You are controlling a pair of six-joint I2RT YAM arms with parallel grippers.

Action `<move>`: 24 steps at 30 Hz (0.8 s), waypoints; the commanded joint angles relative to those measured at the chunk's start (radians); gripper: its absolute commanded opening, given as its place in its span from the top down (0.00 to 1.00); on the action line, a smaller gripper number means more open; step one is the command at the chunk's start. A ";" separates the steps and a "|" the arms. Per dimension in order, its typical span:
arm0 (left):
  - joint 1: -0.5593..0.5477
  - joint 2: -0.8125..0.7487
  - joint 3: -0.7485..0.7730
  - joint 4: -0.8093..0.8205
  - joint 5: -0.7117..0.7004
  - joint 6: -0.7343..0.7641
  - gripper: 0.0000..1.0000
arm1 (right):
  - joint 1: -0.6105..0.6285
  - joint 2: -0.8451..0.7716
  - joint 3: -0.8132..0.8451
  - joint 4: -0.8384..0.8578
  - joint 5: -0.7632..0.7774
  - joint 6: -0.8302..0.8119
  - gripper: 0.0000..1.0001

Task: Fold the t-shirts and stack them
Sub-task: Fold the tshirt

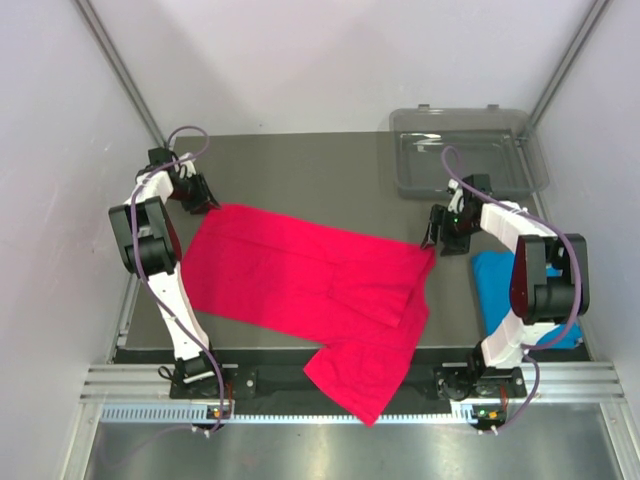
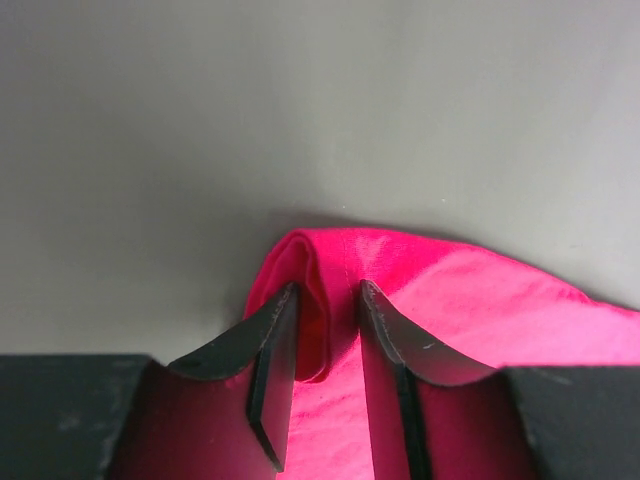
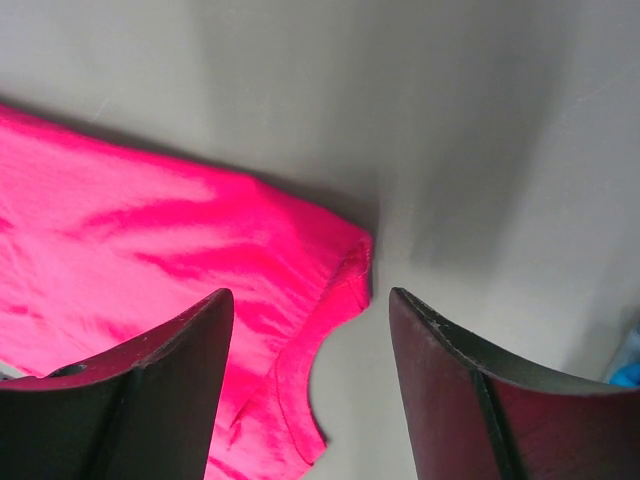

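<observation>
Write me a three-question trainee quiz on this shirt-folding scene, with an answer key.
1. True or false: the blue t-shirt lies inside the tray.
2. The right end effector is: A) open, B) shut on cloth, C) out of view.
3. Which shirt has a fold between the fingers of the left end effector?
Key: 1 false; 2 A; 3 the pink t-shirt.

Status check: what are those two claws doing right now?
Left gripper closing on pink t-shirt at far corner. Right gripper open over its other end. Blue t-shirt lies aside, untouched. Nothing blocking.
</observation>
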 commanded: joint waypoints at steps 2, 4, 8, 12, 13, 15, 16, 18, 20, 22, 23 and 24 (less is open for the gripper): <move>0.002 0.026 0.030 0.021 -0.065 0.033 0.66 | -0.013 0.022 0.046 0.010 -0.007 -0.022 0.38; 0.004 0.031 0.040 0.025 -0.065 0.026 0.70 | -0.013 0.028 0.047 0.015 -0.010 -0.025 0.38; 0.004 0.061 0.089 0.010 -0.065 0.031 0.76 | -0.013 0.066 0.052 0.033 -0.026 -0.024 0.38; 0.004 0.081 0.119 0.004 -0.061 0.033 0.85 | -0.012 0.094 0.064 0.046 -0.046 -0.019 0.42; 0.004 0.086 0.123 0.002 -0.058 0.033 0.87 | -0.012 0.098 0.067 0.046 -0.044 -0.019 0.45; 0.005 0.091 0.124 0.005 -0.054 0.030 0.95 | -0.013 0.111 0.067 0.052 -0.046 -0.017 0.49; 0.004 0.092 0.121 0.011 -0.056 0.028 0.96 | -0.013 0.112 0.067 0.059 -0.046 -0.016 0.53; 0.005 0.095 0.118 0.022 -0.061 0.020 1.00 | -0.012 0.120 0.063 0.075 -0.047 0.002 0.59; 0.007 0.100 0.118 0.037 -0.052 0.005 1.00 | -0.013 0.124 0.064 0.093 -0.049 0.021 0.70; 0.007 0.101 0.115 0.051 -0.045 -0.006 1.00 | -0.013 0.128 0.069 0.101 -0.043 0.030 0.81; 0.005 0.104 0.115 0.056 -0.054 -0.019 1.00 | -0.013 0.131 0.072 0.107 -0.039 0.038 0.85; 0.007 0.106 0.115 0.060 -0.059 -0.027 1.00 | -0.013 0.131 0.075 0.110 -0.032 0.042 0.88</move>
